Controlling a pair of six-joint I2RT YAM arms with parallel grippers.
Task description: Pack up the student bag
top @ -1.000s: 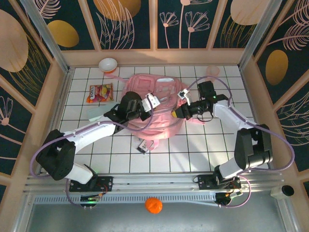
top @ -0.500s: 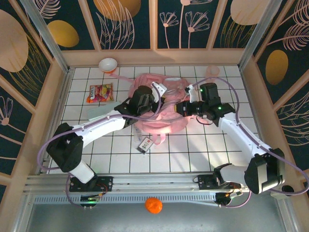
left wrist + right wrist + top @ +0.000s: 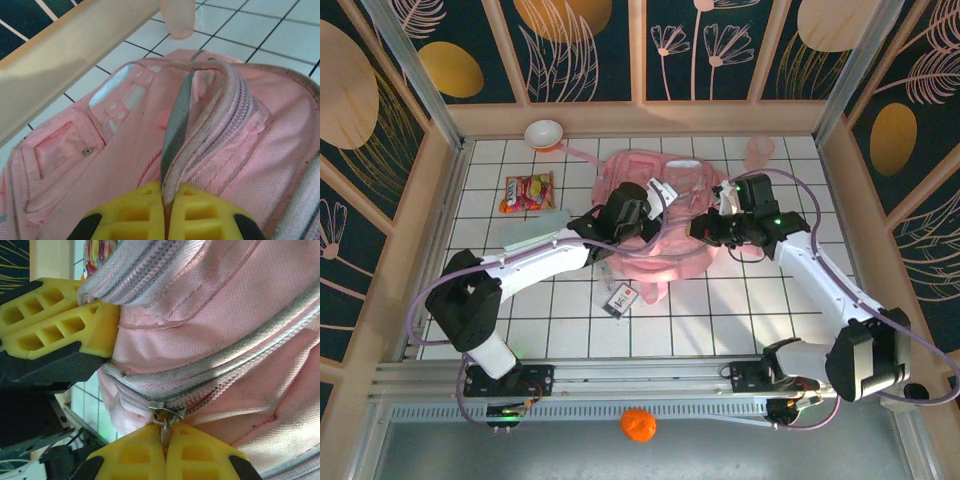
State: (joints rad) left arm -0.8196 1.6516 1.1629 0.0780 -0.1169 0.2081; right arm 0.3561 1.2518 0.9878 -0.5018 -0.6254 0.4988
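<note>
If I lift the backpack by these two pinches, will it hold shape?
Likely sags: the student bag folds and bunches where the left end effector pinches it. The zipper pull in the right end effector may slide rather than lift. Looks slack, so probably light.

The student bag (image 3: 665, 255) lies mid-bench (image 3: 720, 310), toward the back. The left pincer (image 3: 658, 192) is over its middle and the right pincer (image 3: 698, 230) is at its right side. A bowl (image 3: 543, 133) stands at back left and a cup (image 3: 759, 150) at back right. Left of the bag lies a snack packet (image 3: 527, 191), with a flat card (image 3: 533, 232) just in front. A small tag (image 3: 622, 298) lies before the bag.
</note>
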